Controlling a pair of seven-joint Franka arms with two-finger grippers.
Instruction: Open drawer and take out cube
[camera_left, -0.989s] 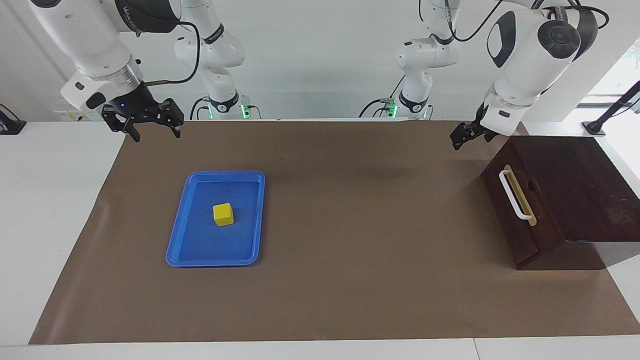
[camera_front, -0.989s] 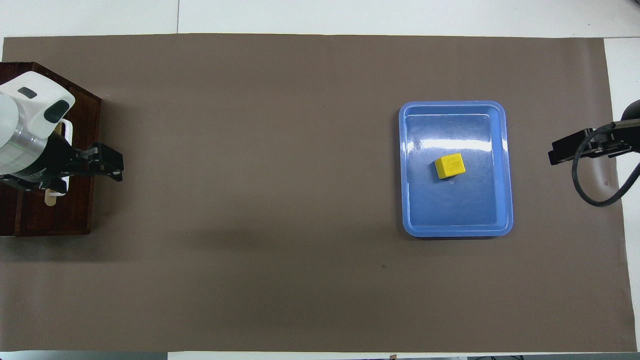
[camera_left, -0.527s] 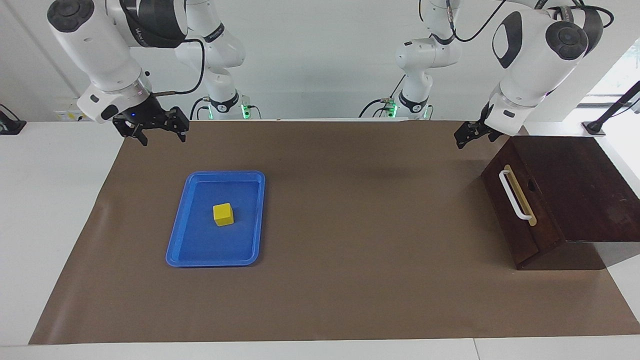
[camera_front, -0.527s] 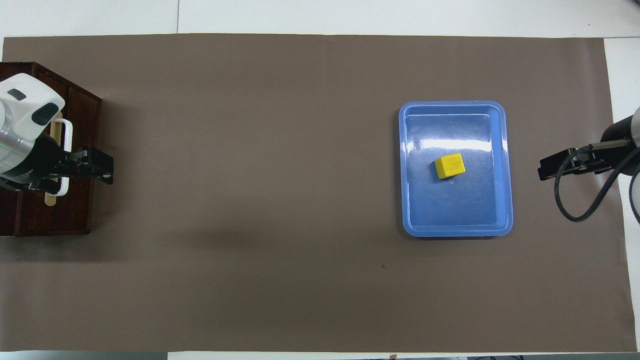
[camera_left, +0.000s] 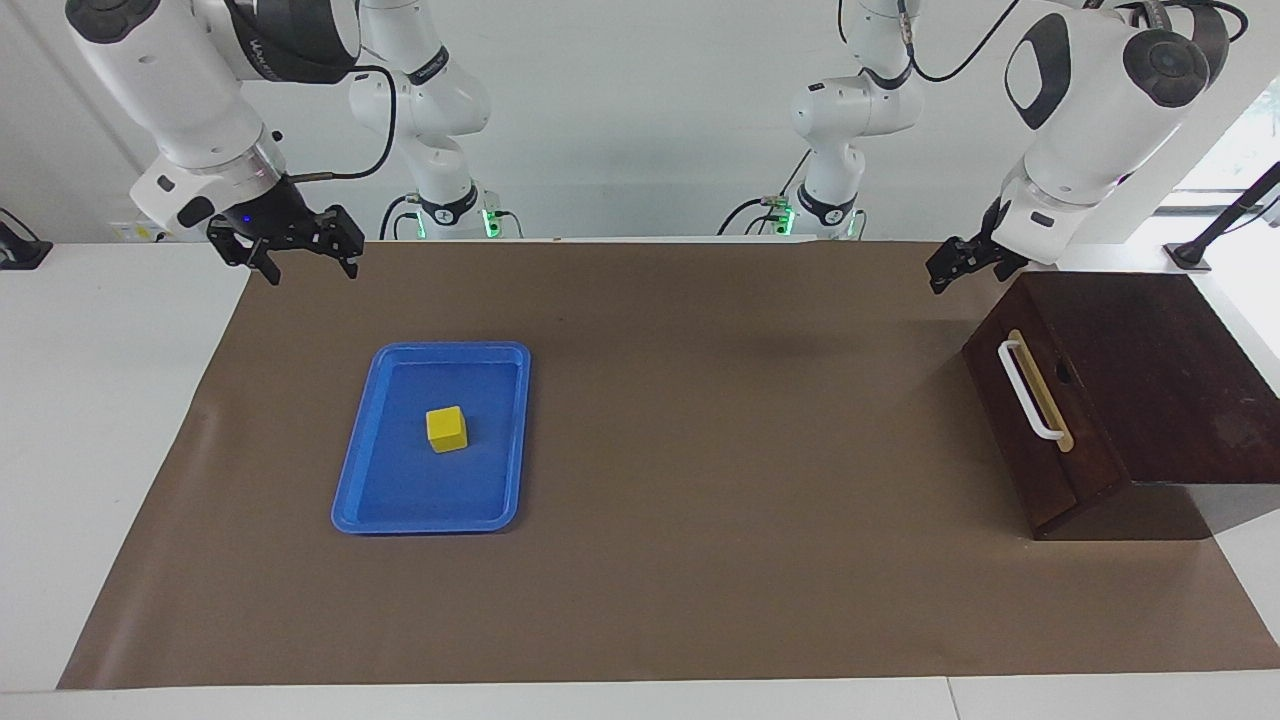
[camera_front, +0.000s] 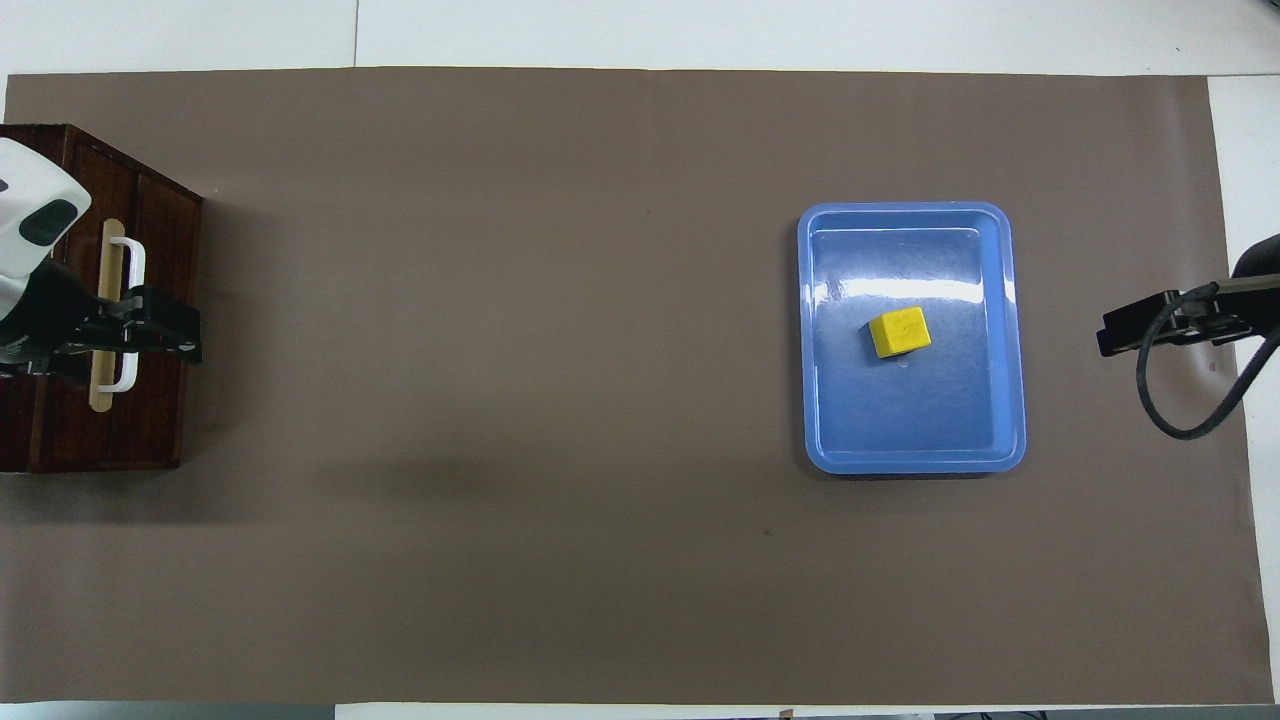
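Note:
The dark brown wooden box has its drawer shut, with the white bar handle on its front; it also shows in the overhead view. The yellow cube lies in the blue tray, also seen from overhead as cube and tray. My left gripper hangs in the air beside the box's upper corner, over the handle in the overhead view, holding nothing. My right gripper is open and empty, up over the mat's edge at the right arm's end.
A brown mat covers most of the white table. The box stands at the left arm's end, the tray toward the right arm's end, with bare mat between them.
My left gripper has drawn back toward the box at the left arm's end. My right gripper has shifted a little and come back; cube, tray and drawer have not moved.

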